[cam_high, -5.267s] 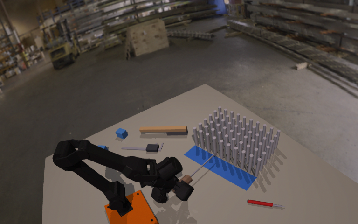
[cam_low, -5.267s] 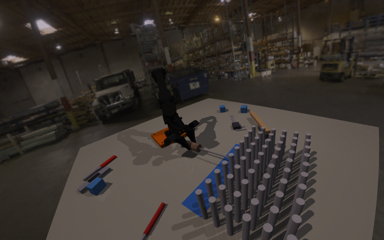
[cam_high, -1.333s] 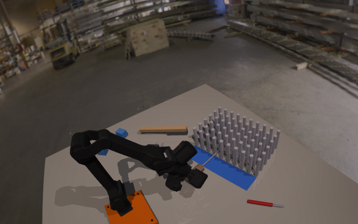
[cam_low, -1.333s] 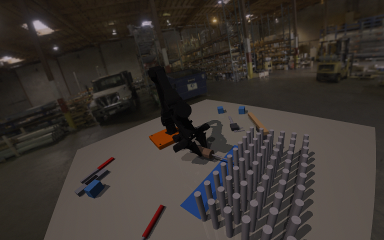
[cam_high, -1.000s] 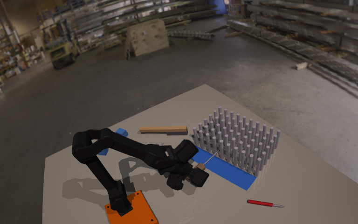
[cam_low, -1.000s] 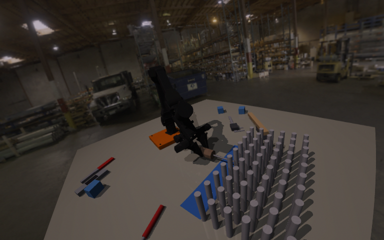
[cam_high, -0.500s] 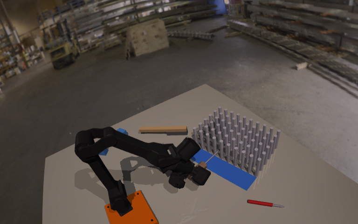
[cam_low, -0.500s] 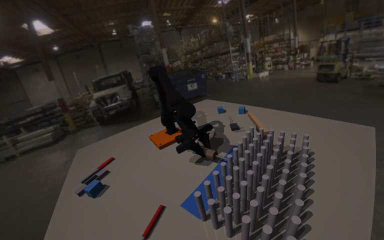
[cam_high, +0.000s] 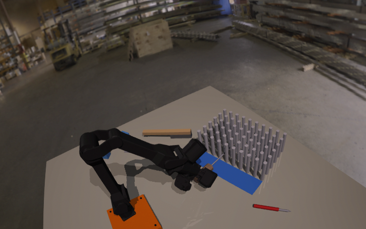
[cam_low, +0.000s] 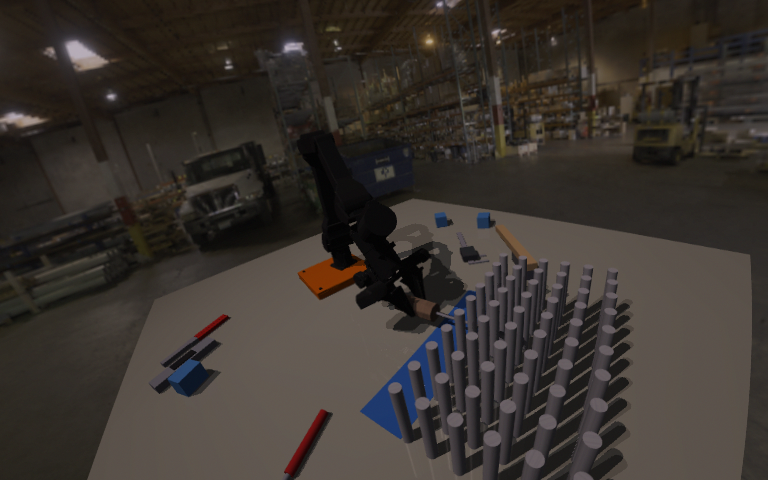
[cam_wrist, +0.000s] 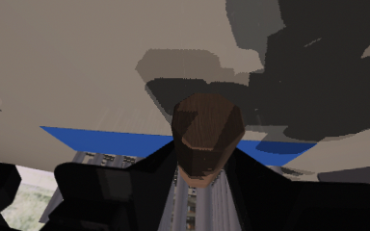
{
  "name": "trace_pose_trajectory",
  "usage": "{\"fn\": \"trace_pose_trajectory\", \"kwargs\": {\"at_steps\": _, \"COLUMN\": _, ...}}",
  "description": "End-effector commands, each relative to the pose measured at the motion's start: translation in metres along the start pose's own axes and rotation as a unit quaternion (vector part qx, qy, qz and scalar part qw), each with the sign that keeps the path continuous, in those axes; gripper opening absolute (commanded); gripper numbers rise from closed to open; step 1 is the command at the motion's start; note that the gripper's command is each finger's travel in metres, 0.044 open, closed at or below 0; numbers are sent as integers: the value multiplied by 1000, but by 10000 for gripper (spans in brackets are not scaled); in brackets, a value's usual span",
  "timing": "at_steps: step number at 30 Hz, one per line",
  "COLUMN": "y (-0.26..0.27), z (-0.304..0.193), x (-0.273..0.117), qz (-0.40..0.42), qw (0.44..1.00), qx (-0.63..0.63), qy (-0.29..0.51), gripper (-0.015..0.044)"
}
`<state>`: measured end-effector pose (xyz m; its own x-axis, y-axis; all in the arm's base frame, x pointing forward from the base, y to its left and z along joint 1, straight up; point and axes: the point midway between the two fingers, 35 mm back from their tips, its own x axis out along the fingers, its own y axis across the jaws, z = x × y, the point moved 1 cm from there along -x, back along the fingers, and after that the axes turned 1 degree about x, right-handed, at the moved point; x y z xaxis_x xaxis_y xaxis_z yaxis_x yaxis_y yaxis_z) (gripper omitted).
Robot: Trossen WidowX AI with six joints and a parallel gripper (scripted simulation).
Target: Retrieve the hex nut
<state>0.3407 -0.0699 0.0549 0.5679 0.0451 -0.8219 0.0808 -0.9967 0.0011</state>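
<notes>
The black claw (cam_high: 200, 175) (cam_low: 412, 301) (cam_wrist: 200, 145) grips the brown wooden handle (cam_high: 208, 167) (cam_low: 425, 309) (cam_wrist: 208, 120) of a thin metal-shafted tool over the blue taped strip (cam_high: 237, 176) (cam_low: 387, 391) (cam_wrist: 106, 141)

Top looks steeply down; exterior faces the arm across spacers; wrist looks close-up

Taped strip (cam_high: 237, 178) (cam_low: 388, 396) (cam_wrist: 106, 141) before the standing spacers (cam_high: 233, 156) (cam_low: 488, 390)

Black, chunky-jointed arm (cam_high: 140, 150) (cam_low: 339, 186); screw-dotted orange base (cam_high: 145, 215) (cam_low: 317, 287).
</notes>
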Motion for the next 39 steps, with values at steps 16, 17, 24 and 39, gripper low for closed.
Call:
{"fn": "trace_pose_trajectory", "kwargs": {"at_steps": 16, "y": 1, "z": -17, "x": 6, "qz": 3, "qw": 1000, "qx": 0, "qy": 7, "gripper": 0}}
{"fn": "trace_pose_trajectory", "kwargs": {"at_steps": 17, "y": 1, "z": -18, "x": 7, "qz": 4, "qw": 1000, "qx": 0, "qy": 7, "gripper": 0}}
{"fn": "trace_pose_trajectory", "kwargs": {"at_steps": 24, "y": 1, "z": -22, "x": 9, "qz": 4, "qw": 1000, "qx": 0, "qy": 8, "gripper": 0}}
{"fn": "trace_pose_trajectory", "kwargs": {"at_steps": 39, "y": 0, "z": -31, "x": 15, "qz": 4, "qw": 1000, "qx": -1, "qy": 8, "gripper": 0}}
